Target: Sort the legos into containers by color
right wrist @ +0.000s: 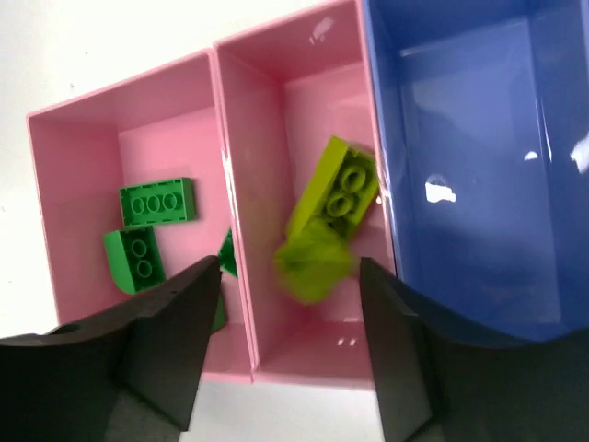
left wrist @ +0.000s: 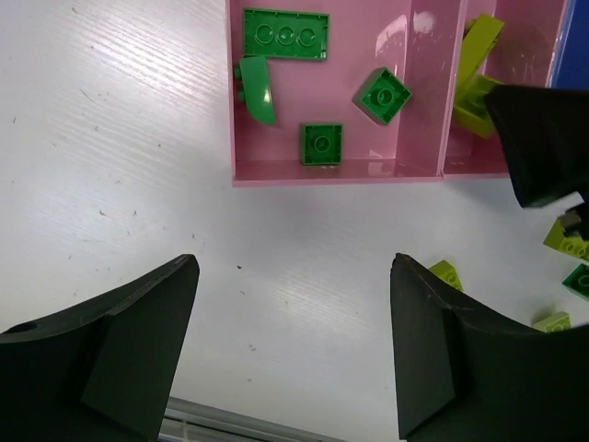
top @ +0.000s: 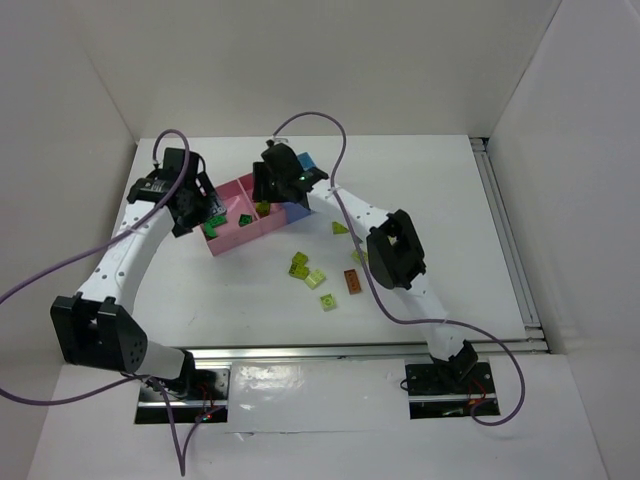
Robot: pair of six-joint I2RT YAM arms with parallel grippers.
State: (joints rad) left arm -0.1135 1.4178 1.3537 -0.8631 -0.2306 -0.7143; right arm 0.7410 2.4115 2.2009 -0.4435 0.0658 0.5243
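The containers are a joined row: a pink bin (top: pixel 228 240) holding several dark green legos (left wrist: pixel 285 34), a second pink bin (right wrist: pixel 276 120) with two yellow-green legos, and a blue bin (right wrist: pixel 469 184) with nothing in it. My right gripper (right wrist: pixel 287 267) is open above the second pink bin. A blurred yellow-green lego (right wrist: pixel 315 261) lies loose between its fingers, beside another (right wrist: pixel 342 189). My left gripper (left wrist: pixel 294 350) is open and empty over bare table in front of the first pink bin (left wrist: pixel 331 172).
Several yellow-green legos (top: pixel 299 262) and one orange-brown lego (top: pixel 352 281) lie loose on the white table in front of and right of the bins. A metal rail (top: pixel 370 347) runs along the near edge. White walls enclose the table.
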